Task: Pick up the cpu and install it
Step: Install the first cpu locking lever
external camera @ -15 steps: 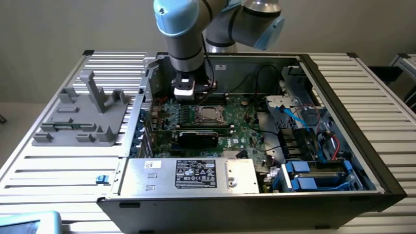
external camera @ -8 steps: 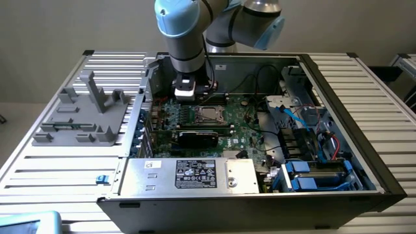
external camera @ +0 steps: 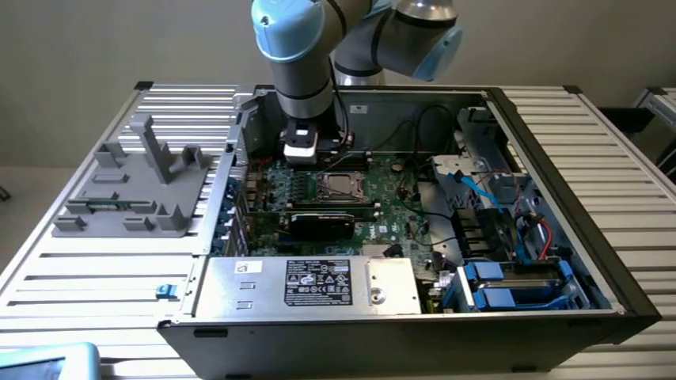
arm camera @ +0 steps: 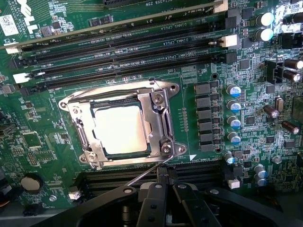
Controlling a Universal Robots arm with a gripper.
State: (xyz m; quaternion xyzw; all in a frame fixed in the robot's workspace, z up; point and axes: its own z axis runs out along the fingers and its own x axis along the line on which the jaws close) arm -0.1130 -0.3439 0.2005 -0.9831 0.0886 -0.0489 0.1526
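The cpu [arm camera: 120, 130] shows its pale metal top inside the motherboard socket, lying flat under the socket's metal frame [arm camera: 158, 118]. In the exterior view the cpu [external camera: 338, 185] is a small bright square in the middle of the green board. My gripper [arm camera: 165, 189] hovers above the board just beside the socket, with its black fingers [arm camera: 154, 198] shut and nothing between them. A thin wire lever [arm camera: 149, 172] runs from the frame's corner toward the fingers. In the exterior view the gripper [external camera: 309, 157] hangs inside the open computer case, at the socket's far-left side.
The open computer case [external camera: 549, 166] lies on a slatted table. Memory slots [arm camera: 123, 52] flank the socket. A black card [external camera: 322, 222], the power supply [external camera: 306, 283], cables and blue drive bays [external camera: 507, 285] crowd the case. A grey plastic fixture [external camera: 138, 186] stands at the exterior view's left.
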